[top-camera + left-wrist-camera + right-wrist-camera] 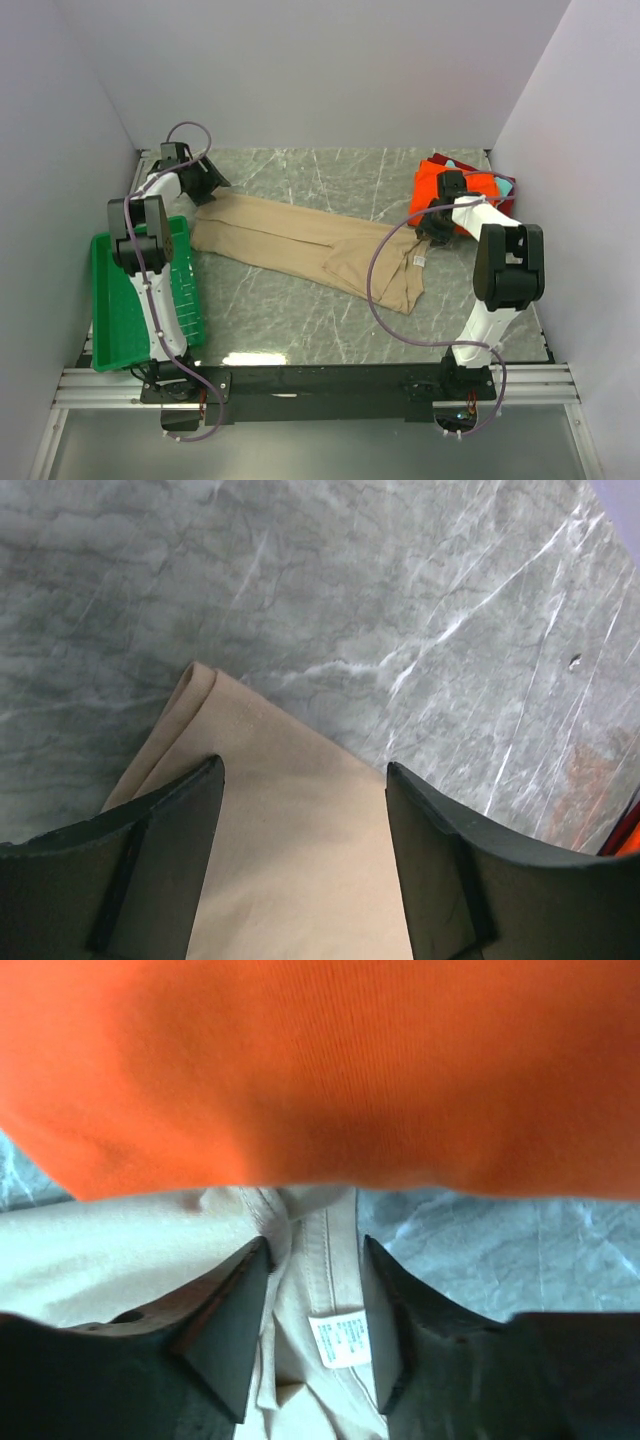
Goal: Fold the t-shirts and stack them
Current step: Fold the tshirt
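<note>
Top external: tan trousers (310, 245) laid out as a long folded band across table (330, 170), from far left down to right of centre, wider end on the right. Orange shirt (478, 186) folded at far right, touching or just beside that wide end. Green tray (110, 300) at near left, beside left arm. Left gripper (205, 185) over far-left end of tan trousers. Left wrist: jaws wide apart above the folded corner, cloth flat on the marble, nothing held. Right gripper (438, 230) low between orange shirt and tan trousers' wide end. Right wrist: jaws partly apart either side of waist seam and white label (340, 1338), cloth loose between them, no grip to be seen; orange cloth just past fingertips (245, 1270), filling upper half.
</note>
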`<state>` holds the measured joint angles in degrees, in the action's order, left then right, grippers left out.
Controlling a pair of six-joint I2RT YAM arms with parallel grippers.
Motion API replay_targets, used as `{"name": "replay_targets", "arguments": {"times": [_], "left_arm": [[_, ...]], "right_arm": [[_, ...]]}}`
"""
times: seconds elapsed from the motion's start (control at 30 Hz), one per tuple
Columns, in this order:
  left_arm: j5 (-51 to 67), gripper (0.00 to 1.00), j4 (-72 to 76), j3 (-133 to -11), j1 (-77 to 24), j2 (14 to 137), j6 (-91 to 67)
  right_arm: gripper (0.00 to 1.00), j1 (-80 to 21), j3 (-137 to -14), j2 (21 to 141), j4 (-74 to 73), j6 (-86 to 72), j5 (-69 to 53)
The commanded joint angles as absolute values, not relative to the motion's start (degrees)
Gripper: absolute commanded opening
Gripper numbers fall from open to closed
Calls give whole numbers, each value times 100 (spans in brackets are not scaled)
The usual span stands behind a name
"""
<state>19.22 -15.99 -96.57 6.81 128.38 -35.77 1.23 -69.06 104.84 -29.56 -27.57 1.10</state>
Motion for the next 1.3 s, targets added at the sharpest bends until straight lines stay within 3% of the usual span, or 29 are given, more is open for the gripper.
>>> {"name": "replay_targets", "arguments": {"times": [0.0, 0.4, 0.8, 1.27], "left_arm": [[1855, 72, -1951, -9896, 738, 12367, -3375], [1142, 73, -2048, -9607, 317, 11611, -3050], [1916, 73, -1319, -8702, 26, 11777, -3296], [1389, 73, -1599, -8376, 35, 12120, -3270]], "right_arm": [[51, 167, -6909, 9976, -3129, -2768, 281], [52, -271, -6908, 8982, -3288, -2874, 27], [49, -1239, -7531, 10150, -3094, -3094, -395], [47, -1380, -8208, 11460, -3278, -3146, -439]]}}
